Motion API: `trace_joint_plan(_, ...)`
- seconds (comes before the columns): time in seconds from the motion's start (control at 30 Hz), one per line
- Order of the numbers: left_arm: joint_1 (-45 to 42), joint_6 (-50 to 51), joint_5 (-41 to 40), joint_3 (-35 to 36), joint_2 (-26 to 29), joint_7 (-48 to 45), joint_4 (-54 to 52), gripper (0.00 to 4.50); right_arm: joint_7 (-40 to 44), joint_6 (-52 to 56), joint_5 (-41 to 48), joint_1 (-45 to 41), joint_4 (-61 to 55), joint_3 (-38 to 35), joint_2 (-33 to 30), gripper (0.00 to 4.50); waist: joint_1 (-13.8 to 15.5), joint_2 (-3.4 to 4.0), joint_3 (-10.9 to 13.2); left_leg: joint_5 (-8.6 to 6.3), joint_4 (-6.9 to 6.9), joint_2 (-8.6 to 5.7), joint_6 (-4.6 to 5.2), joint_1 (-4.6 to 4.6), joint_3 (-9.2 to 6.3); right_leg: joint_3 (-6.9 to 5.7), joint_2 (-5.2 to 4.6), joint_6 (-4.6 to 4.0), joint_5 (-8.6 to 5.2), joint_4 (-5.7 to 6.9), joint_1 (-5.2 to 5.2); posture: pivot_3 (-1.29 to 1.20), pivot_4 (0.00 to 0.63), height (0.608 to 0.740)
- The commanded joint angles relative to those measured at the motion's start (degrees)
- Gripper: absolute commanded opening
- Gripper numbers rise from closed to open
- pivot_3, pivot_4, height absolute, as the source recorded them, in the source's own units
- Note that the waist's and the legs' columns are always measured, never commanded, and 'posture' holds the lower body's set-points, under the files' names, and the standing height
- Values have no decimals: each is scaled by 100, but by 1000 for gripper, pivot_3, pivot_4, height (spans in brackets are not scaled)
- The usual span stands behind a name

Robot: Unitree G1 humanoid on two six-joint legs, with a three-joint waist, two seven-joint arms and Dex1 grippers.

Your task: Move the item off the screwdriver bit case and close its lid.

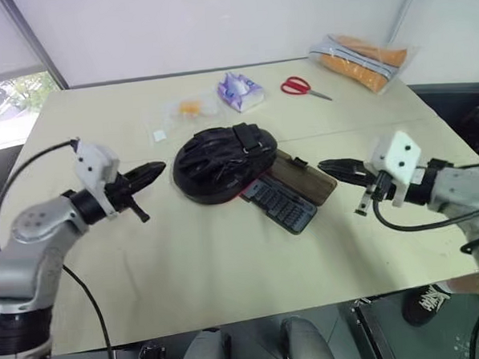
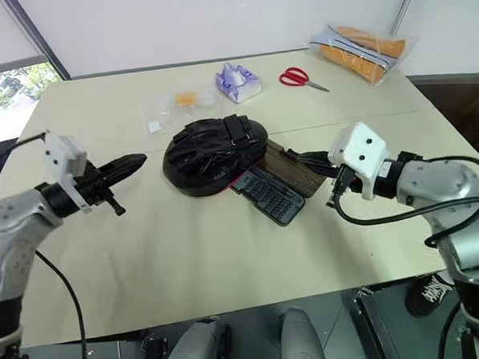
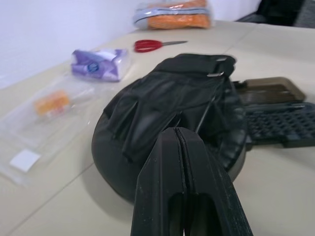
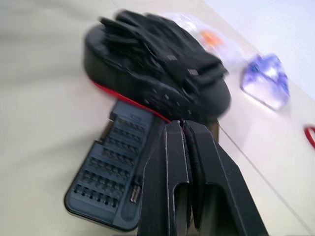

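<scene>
Resting at the centre of the frame on a beige table (image 1: pixel 228 276), black padded item (image 1: pixel 220 163): domed, oval, with a red rim along its lower edge, finger-like ridges over the top and a strap across the upper end. Looks more like a padded mitt with a glove back than a helmet, seen from the wrist views. Tucked under the black item at its upper left end, the screwdriver bit case (image 1: pixel 279 203), a flat dark grey tray with rows of small sockets. Lying open and flat just right of the tray, smoky brown lid (image 1: pixel 305 177), rounded corners, part tucked under the black item. Hovering left of centre, left gripper (image 1: pixel 152 170), fingers pressed together, empty, tip near the item's edge but apart from it. Hovering right of centre, right gripper (image 1: pixel 332 168), fingers likewise together, empty, pointing at the lid. Across the upper frame: red scissors (image 1: pixel 301 86), purple packet (image 1: pixel 240 92), clear bag with orange piece (image 1: pixel 184 110), orange-filled bag (image 1: pixel 360 58).
</scene>
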Motion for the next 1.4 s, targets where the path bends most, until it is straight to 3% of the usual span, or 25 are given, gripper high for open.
trace_joint_plan(0.03,-175,95,-186,196,-19,38,59,0,123,-17,110,-166,-103,21,-52,82,2,-4,4,0,0,0,0,0,0,0,0,0,0,-1,0,0,150,740)
trace_joint_plan(0.93,-325,422,-213,-174,-8,38,-2,0,-110,40,61,-355,-187,188,123,82,17,-12,18,16,0,1,-28,-7,0,1,-2,0,0,-1,-6,0,150,740)
trace_joint_plan(1.03,-538,489,-232,-345,-105,20,134,802,-137,58,49,-363,-193,201,152,0,19,-13,18,16,1,0,-28,-8,0,1,-2,0,0,-1,-6,0,150,740)
trace_joint_plan(1.27,-1294,235,172,-1124,-552,-403,934,4365,-267,95,26,-419,-217,247,246,0,23,-15,19,16,4,-2,-29,-10,0,0,-2,1,1,0,-7,0,150,740)
trace_joint_plan(1.4,-1841,-257,769,-1677,-805,-694,1819,4442,-405,129,40,-349,-329,258,324,0,22,-15,19,16,4,-3,-30,-11,1,-2,-2,1,1,0,-9,0,150,740)
